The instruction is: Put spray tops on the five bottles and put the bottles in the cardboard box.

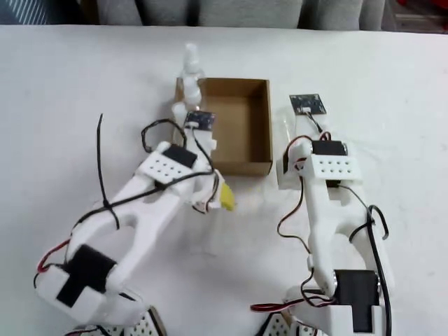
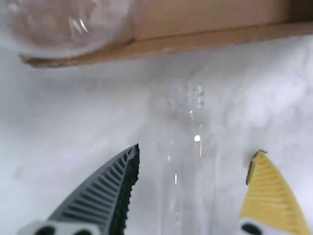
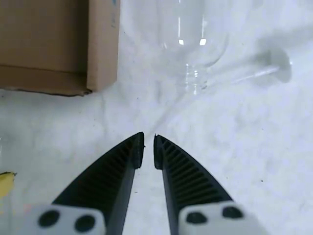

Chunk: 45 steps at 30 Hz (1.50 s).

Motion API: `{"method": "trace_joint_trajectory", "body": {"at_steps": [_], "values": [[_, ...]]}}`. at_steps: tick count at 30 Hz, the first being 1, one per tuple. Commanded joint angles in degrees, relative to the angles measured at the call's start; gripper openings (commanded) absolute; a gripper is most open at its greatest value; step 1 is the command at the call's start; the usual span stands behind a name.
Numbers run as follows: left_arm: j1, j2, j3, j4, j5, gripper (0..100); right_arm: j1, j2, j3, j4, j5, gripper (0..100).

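L gripper [image 2: 198, 151] wide open, 1 clear bottle [image 2: 183, 122] lying on table [image 2: 58, 122] between its jaws, just near of cardboard box [image 2: 195, 41]. R gripper [image 3: 148, 142] almost closed, holding nothing. 2nd bottle [image 3: 195, 39] lies beyond it, right of box. White spray top [image 1: 190, 63] by box's far-left corner.

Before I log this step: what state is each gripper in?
Left gripper: open around a clear bottle, not clamped.
Right gripper: shut, holding nothing.

Brown cardboard box [image 1: 241, 168]; clear bottle [image 2: 182, 169]; left pincer [image 2: 199, 149] grey-and-yellow, ribbed; right pincer [image 3: 148, 137] black, ribbed.
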Motion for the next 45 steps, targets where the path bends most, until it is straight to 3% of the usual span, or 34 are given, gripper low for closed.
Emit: {"method": "trace_joint_trajectory", "body": {"at_steps": [1,18,21,24,27,33,41,45], "values": [[-1.0,2.8,-7.3,4.8,-0.6,34,0.1,-1.5,-0.5,-0.7,0.7,1.6],[-0.5,12.4,-8.8,1.3,-0.2,32,0.1,-1.5,-0.6,-0.7,1.0,1.6],[-0.5,12.3,-9.1,1.3,-0.4,21,0.1,-1.5,-0.6,-0.8,1.0,1.6],[-0.5,12.3,-10.1,1.4,-0.6,2,0.1,-1.5,-0.5,-1.5,1.0,1.6],[-0.4,12.3,-10.3,1.8,-0.6,6,0.1,-1.5,-0.5,-1.6,1.0,1.6],[-0.4,12.3,-10.1,1.7,-2.0,2,0.1,-1.5,-0.4,-2.0,1.0,1.6],[2.7,12.3,-9.9,-1.8,7.3,2,0.1,-1.5,-0.4,-2.0,1.0,1.6],[6.3,12.1,-8.1,-4.4,8.4,2,0.2,-1.5,-0.4,-2.0,1.0,1.6]]}}
